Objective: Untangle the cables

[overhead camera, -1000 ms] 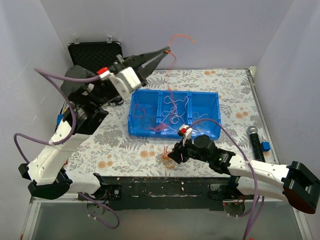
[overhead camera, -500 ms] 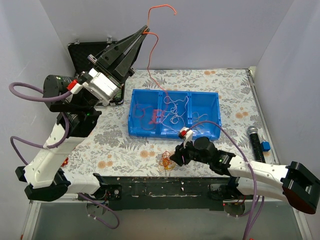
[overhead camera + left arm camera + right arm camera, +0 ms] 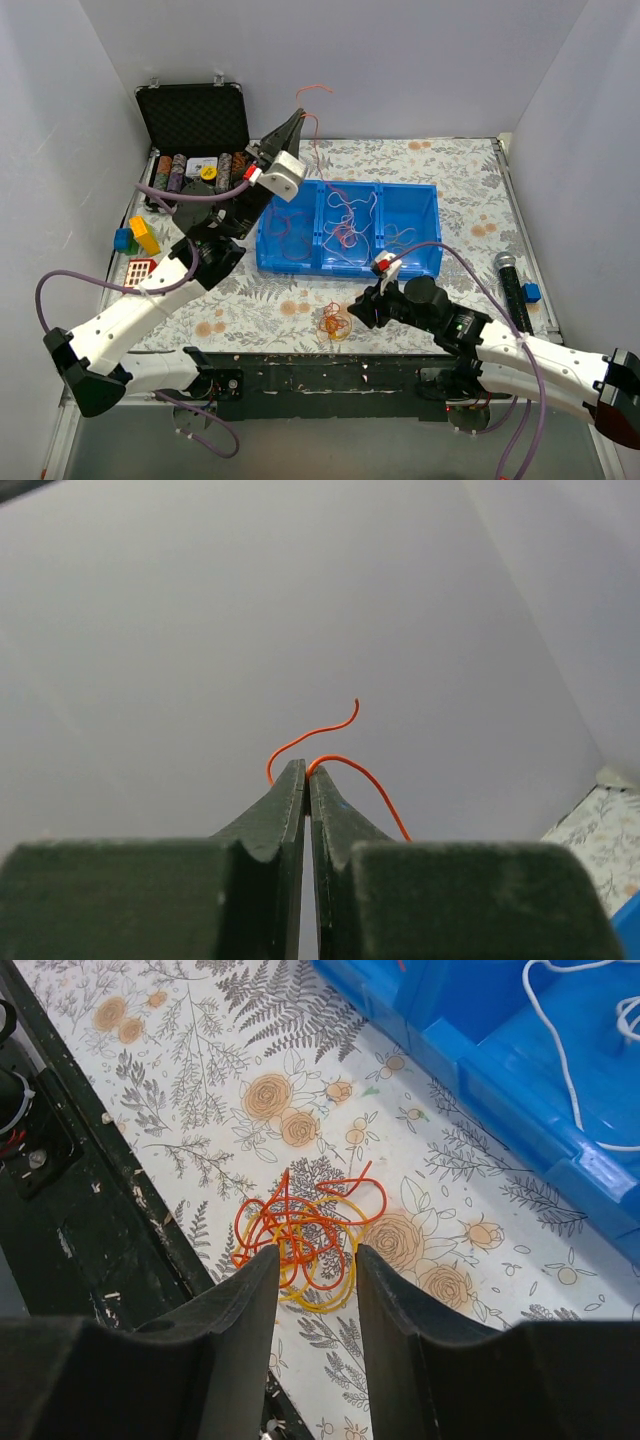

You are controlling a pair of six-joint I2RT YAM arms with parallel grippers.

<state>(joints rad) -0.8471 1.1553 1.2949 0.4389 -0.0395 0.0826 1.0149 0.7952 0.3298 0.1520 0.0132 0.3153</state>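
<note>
Top external view, far left: an open black hard case [image 3: 190, 110] stands at the far left corner of the floral-patterned desk [image 3: 460, 170], with a row of round chips [image 3: 195, 168] along its near edge. Nearer the arms, a yellow block [image 3: 146, 235] and a blue block [image 3: 122, 240] lie touching. A small red and white grid piece [image 3: 140, 270] lies just beside them.

The left pincer [image 3: 297, 115] is raised high above the far left corner of a blue plastic tray with three compartments [image 3: 432, 200]. In the left wrist view its jaws are pressed together on a thin red cable [image 3: 368, 780]. One end of that cable curls up past the tips and the rest drops away to the right. From above, it hangs down towards the tray, but where it ends I cannot tell. Loose red and white cables [image 3: 345, 225] lie in the tray's compartments.

Between the tray and the near edge of the desk sits a small tangle of orange, red and yellow cables [image 3: 333, 323]. The right pincer [image 3: 362, 308] is low, just to the right of the tangle. In the right wrist view its jaws stand a narrow gap apart, with the tangle showing in that gap. They do not touch it.

At the right edge of the desk lies a black microphone [image 3: 509, 285] with a small blue cube [image 3: 531, 292] against it
</note>
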